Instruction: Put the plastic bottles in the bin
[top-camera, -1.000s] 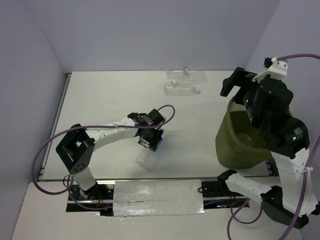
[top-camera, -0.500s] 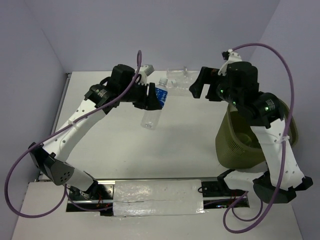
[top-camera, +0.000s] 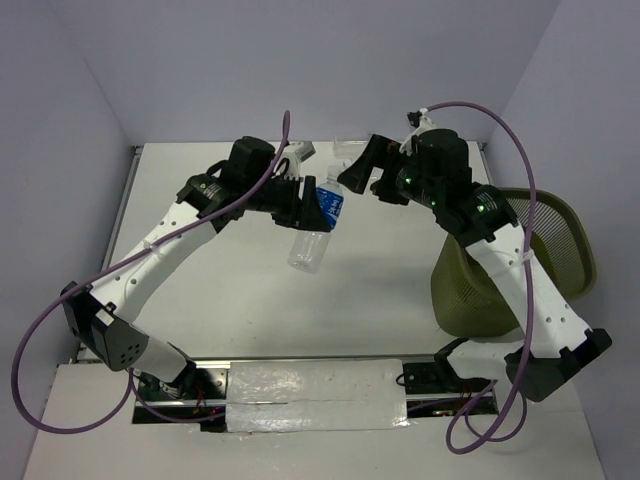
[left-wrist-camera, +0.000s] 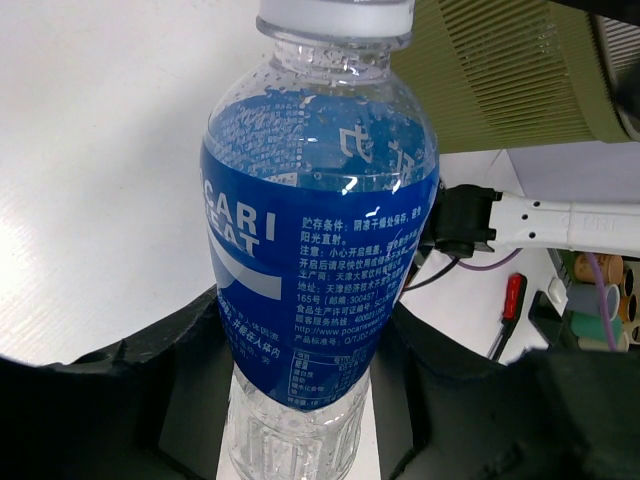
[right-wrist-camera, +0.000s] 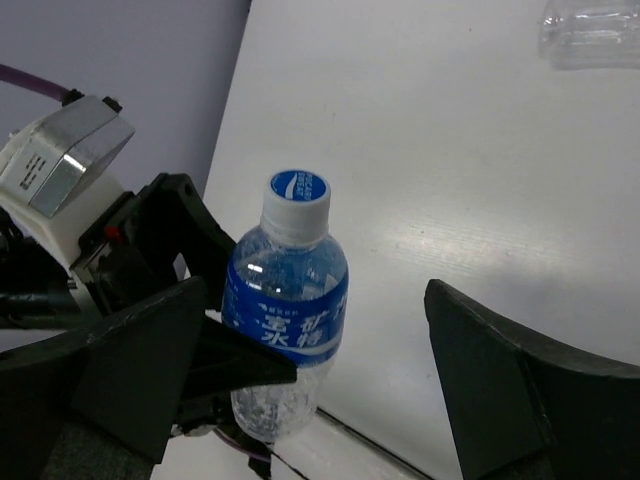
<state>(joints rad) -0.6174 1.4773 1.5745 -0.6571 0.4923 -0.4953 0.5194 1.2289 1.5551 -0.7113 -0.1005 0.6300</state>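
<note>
blue label (left-wrist-camera: 320, 290) and white cap (right-wrist-camera: 296, 195) mark the plastic bottle (top-camera: 322, 218) held in the air above the table (top-camera: 380, 290), cap tilted up toward the back and clear base hanging lower. the left gripper (top-camera: 312, 208) pinches it around the labelled middle, its black fingers (left-wrist-camera: 150, 400) pressed on either side. the right gripper (top-camera: 364, 178) hovers just beside the cap with its jaws spread wide; in the right wrist view the bottle shows between them, touching neither. the bin (top-camera: 465, 295), olive-green mesh, stands at the right of the table, partly behind the right arm (top-camera: 520, 280). another clear bottle (right-wrist-camera: 595, 30) lies on the table farther back.
</note>
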